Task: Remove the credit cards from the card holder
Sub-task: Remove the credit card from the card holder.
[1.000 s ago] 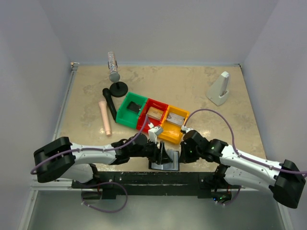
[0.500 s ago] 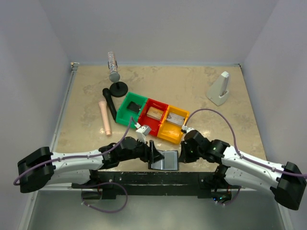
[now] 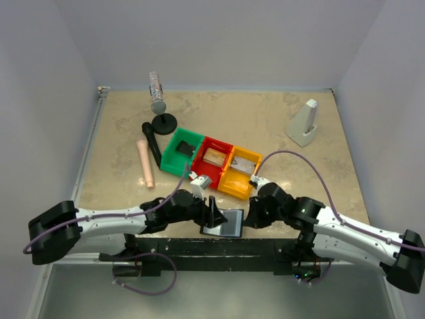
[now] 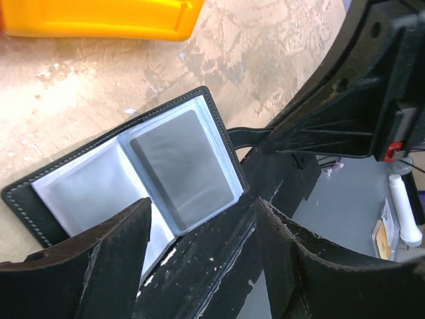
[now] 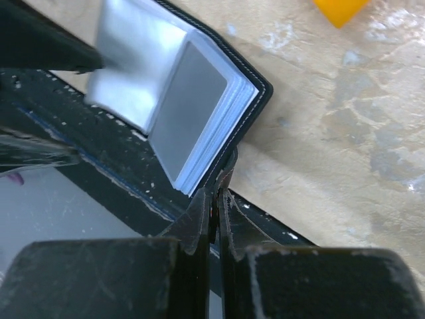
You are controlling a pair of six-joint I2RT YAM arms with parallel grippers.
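Top external view puts the holder (image 3: 229, 223) at the near edge of the table (image 3: 265, 123), lying open just in front of the yellow bin (image 3: 239, 171), with both of my arms meeting over it. My left gripper (image 3: 211, 214) sits at its left side and my right gripper (image 3: 250, 216) at its right side. From the left wrist camera I see the two left fingers (image 4: 113, 266) spread wide apart with nothing clamped between them; the holder's left corner runs out of sight under one of them. The holder's near edge stops just short of the black bar (image 3: 199, 244) along the table's near edge. Its black cover faces down and the clear sleeves face up, and a grey card (image 4: 182, 169) shows inside the right-hand sleeve. On the right wrist camera the right fingers are pressed together, and their tips pinch a black strap that sticks out from the holder's cover at its right edge; the stack of sleeves stands just above that spot. To the left of the yellow bin, the red bin (image 3: 211, 161) and green bin (image 3: 180, 153) stand in one touching row. The red and yellow bins each hold something flat, but I cannot tell what. Farther back are a pink rod (image 3: 145, 163), a black stand (image 3: 164, 121) and, well apart to the right, a white wedge (image 3: 304, 124).
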